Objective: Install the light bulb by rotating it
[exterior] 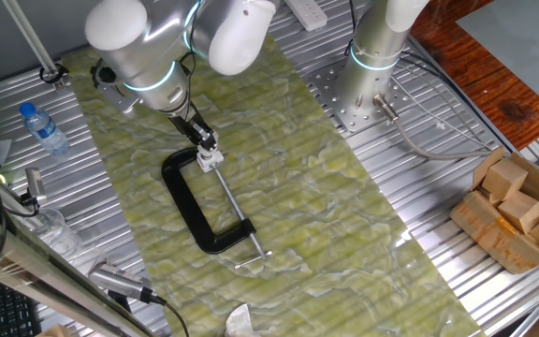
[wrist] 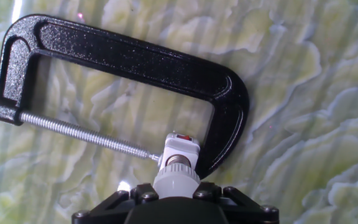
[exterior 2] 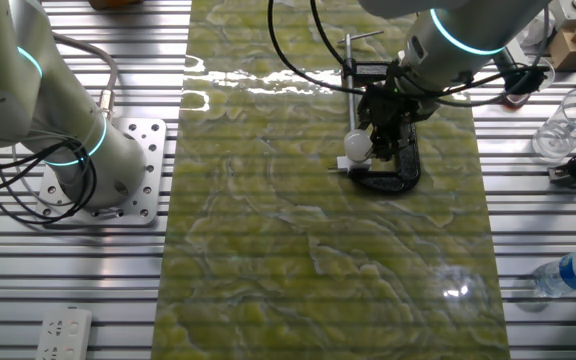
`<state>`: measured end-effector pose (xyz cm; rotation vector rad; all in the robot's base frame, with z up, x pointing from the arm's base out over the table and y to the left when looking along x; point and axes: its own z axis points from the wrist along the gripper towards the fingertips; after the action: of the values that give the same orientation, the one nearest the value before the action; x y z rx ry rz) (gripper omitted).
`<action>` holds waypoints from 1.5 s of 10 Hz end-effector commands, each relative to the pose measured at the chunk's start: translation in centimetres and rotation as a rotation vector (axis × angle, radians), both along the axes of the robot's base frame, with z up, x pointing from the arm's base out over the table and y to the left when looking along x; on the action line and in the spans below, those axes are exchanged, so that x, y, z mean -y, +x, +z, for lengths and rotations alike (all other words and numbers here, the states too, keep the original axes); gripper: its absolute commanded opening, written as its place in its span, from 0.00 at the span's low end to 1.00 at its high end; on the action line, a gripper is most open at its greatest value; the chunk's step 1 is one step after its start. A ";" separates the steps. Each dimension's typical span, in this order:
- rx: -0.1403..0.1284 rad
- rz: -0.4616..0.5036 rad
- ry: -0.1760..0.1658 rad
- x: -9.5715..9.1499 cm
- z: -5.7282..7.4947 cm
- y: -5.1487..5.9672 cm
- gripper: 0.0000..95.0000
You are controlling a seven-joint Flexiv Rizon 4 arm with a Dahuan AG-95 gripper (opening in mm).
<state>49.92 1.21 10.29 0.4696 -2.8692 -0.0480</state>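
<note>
So from the hand view you've got the black C-clamp [wrist: 135, 62] lying flat on the green marbled surface [wrist: 303, 99], with its long threaded screw [wrist: 79, 132] running from the left end across the opening toward the bottom middle. Right at the tip of that screw sits a small white socket block [wrist: 180, 151] with a little red-orange mark on top, and the light bulb [wrist: 176, 182] is seated base-first into it. The gripper [wrist: 176, 208] is just a dark body along the bottom edge with the bulb's white glass poking out of it; can't tell how the jaws sit from here.
</note>
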 end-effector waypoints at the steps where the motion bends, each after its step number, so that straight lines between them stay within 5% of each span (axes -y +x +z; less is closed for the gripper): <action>1: -0.003 0.003 0.000 -0.1 -0.2 0.1 0.00; 7: -0.013 0.001 -0.004 -0.3 -0.2 0.8 0.00; 10: 0.004 0.026 -0.006 -0.3 -0.5 0.9 0.00; 11: -0.003 0.028 -0.006 -0.3 -0.4 0.9 0.20; 12: -0.007 0.025 -0.003 -0.3 -0.2 0.9 0.20; 13: -0.006 0.025 -0.002 -0.3 -0.1 0.9 0.40; 15: -0.002 0.028 -0.001 -0.3 -0.2 0.9 0.40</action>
<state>51.00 1.54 10.07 0.5085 -2.8569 -0.0419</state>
